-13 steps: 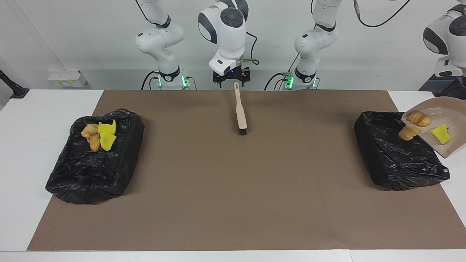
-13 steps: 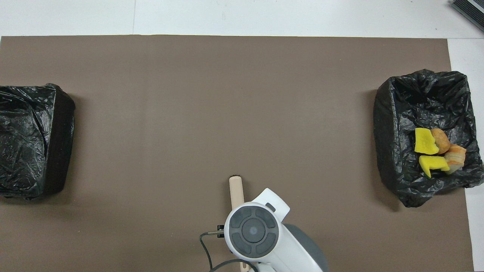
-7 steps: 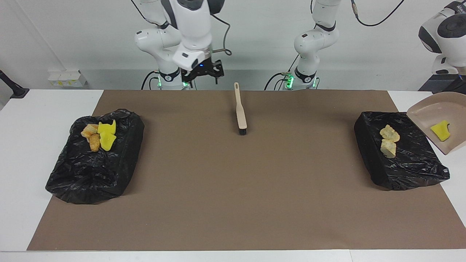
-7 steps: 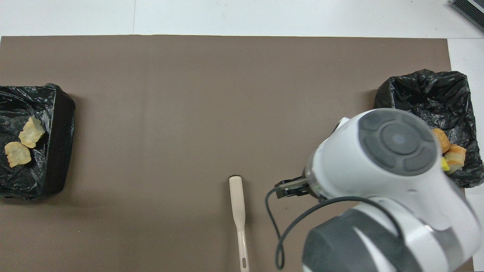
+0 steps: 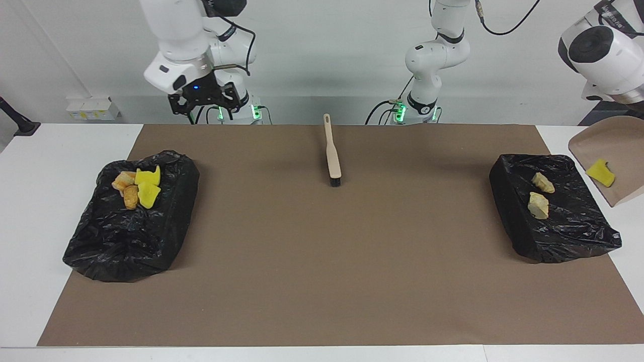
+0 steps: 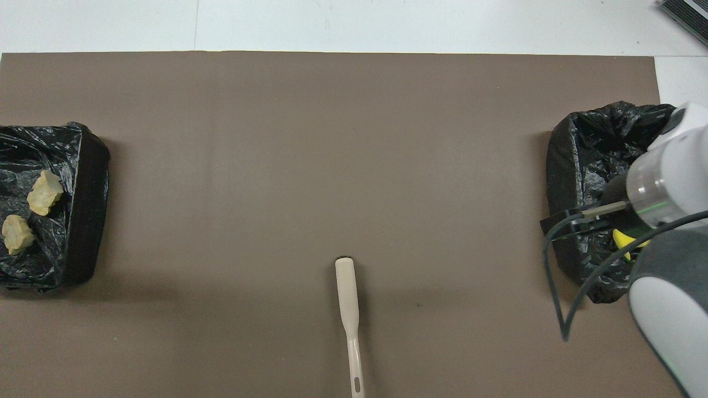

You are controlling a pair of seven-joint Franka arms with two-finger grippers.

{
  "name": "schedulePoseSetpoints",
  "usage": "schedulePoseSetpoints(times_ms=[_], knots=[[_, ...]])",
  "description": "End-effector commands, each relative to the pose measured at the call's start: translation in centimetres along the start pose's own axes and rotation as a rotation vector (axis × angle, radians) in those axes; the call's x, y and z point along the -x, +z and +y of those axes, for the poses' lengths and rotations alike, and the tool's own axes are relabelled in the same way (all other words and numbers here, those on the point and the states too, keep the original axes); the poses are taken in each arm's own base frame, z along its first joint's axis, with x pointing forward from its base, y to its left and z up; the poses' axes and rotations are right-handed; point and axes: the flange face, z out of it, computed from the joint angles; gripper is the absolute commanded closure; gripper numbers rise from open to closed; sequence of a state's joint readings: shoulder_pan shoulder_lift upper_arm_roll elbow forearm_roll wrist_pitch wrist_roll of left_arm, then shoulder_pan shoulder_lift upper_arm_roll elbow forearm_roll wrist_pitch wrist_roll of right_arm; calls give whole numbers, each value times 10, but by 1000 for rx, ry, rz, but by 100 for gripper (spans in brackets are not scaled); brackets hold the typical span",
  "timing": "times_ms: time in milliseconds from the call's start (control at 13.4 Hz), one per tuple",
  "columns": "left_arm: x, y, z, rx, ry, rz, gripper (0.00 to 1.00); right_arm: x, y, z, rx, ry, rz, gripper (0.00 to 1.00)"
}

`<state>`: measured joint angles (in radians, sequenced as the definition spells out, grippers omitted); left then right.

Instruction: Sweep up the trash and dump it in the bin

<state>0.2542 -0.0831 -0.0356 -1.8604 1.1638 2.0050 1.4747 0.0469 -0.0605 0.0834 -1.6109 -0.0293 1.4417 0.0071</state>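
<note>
Yellow foam chunk (image 5: pixel 601 173) clings in the tilted beige plastic dustpan (image 5: pixel 622 146): tip it steeper over the black-lined bin (image 5: pixel 568 226); right gripper (image 5: pixel 203 104) moves, jaws spread, left's unseen.

This is a robotics lab: 2 white Franka arms (image 5: pixel 432 55) bolted with cabling at a white table (image 5: pixel 45 151) against bare white walls, a brown paper mat (image 5: pixel 322 251) spread as staged workspace.
</note>
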Motion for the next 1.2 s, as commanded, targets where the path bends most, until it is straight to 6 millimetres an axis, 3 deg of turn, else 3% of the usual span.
schedulePoseSetpoints(times_ms=[0,149,224,374,673,822,1046,1121], knots=[[-5,-19,9,-12,19,-67,100,-3,-7,46,0,78,21,0],[-15,-33,12,6,-10,-71,100,-3,-10,79,-19,170,68,0],[-20,-41,10,9,-21,-60,100,-2,-9,84,-34,200,68,0],[-38,-54,8,33,-96,59,100,-3,-8,82,-61,245,69,0],[-90,-88,16,242,-367,396,100,-3,-10,79,-59,240,70,0],[-130,-114,15,365,-507,544,100,-3,-10,77,-59,235,70,0],[-207,-171,0,496,-744,620,100,-4,-10,70,-59,220,70,0],[-222,-186,-4,533,-818,653,100,-4,-10,69,-58,217,69,0]])
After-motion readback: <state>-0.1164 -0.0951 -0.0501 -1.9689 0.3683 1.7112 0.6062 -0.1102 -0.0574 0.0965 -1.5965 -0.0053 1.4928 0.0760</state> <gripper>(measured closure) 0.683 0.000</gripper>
